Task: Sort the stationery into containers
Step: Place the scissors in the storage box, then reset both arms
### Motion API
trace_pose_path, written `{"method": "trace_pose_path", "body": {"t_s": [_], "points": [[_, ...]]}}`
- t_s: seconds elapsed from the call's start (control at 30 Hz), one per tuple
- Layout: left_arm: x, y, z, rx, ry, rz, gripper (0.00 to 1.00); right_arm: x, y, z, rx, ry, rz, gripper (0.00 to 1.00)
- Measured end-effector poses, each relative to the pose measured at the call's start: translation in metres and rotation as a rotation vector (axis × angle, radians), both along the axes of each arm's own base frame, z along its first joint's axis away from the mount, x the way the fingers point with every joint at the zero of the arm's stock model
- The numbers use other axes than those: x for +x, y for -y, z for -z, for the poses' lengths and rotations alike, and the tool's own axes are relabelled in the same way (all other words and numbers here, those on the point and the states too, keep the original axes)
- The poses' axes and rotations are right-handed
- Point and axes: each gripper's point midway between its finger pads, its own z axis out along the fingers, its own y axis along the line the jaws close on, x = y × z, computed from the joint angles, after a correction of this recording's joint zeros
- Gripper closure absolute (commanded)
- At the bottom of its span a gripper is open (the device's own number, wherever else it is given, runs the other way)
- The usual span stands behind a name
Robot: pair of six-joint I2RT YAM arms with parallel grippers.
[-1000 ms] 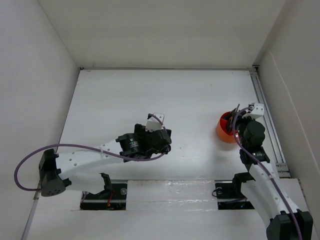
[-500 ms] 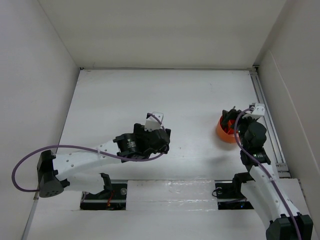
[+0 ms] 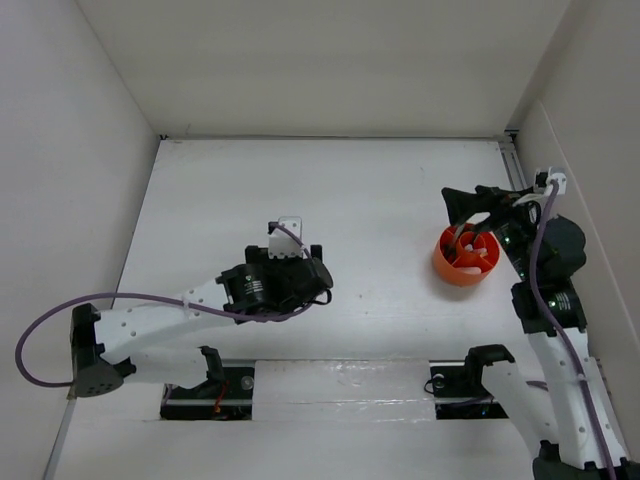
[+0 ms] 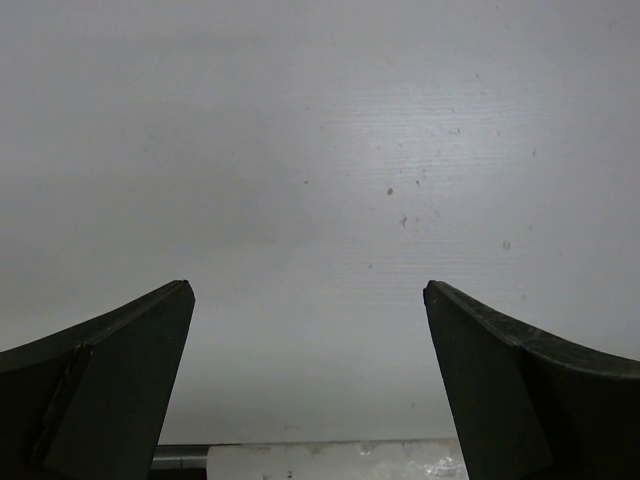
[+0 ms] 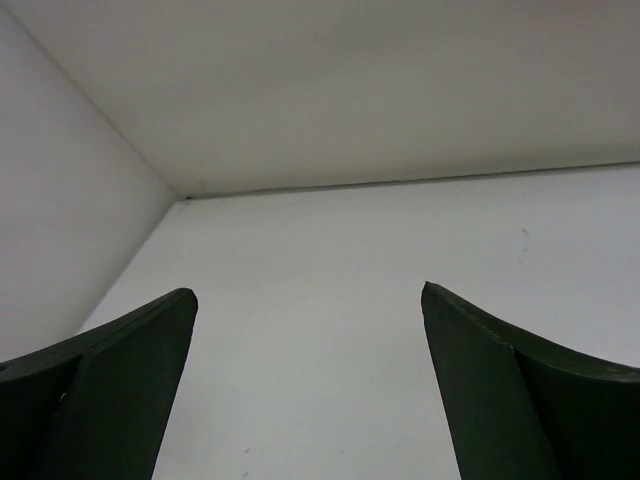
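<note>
we see one small round orange cup [image 3: 450,273] standing upright on the right side of the white table [image 3: 350,190], near its right edge and about midway between front and back. its mouth faces up toward us, and the wall is a bright, plain orange. inside we make out orange-red strips that look like inner dividers and some stationery [image 3: 470,266], a bit of red among pale shapes, but the pieces are too small for us to name. the cup's far rim is partly covered from above.
</note>
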Motion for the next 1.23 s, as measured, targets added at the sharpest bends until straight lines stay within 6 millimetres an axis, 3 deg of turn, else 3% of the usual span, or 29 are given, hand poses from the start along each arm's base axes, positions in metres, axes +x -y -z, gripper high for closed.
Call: {"method": "trace_pose_path", "body": {"t_s": [0.1, 0.23, 0.47, 0.57, 0.83, 1.03, 1.23], "points": [[0.004, -0.014, -0.02, -0.021, 0.045, -0.087, 0.01, -0.02, -0.009, -0.02, 0.002, -0.014, -0.065, 0.0], [0.006, -0.036, -0.051, -0.076, 0.108, -0.159, 0.01, -0.056, -0.007, -0.024, -0.003, -0.08, -0.07, 0.0], [0.001, -0.067, -0.097, -0.193, 0.183, -0.191, 0.01, -0.135, 0.027, -0.077, -0.017, -0.004, 0.068, 0.0], [0.0, -0.073, -0.12, -0.247, 0.207, -0.19, 0.01, -0.163, 0.041, -0.088, -0.03, 0.026, 0.13, 0.0], [-0.007, -0.1, -0.202, -0.468, 0.307, -0.193, 0.01, -0.202, 0.063, -0.056, -0.056, -0.023, 0.177, 0.0], [-0.014, -0.13, -0.217, -0.528, 0.351, -0.207, 0.01, -0.215, 0.076, -0.043, -0.06, -0.056, 0.214, 0.0], [-0.014, -0.13, -0.214, -0.512, 0.35, -0.204, 0.01, -0.221, 0.083, -0.046, -0.056, -0.052, 0.238, 0.0]]}}
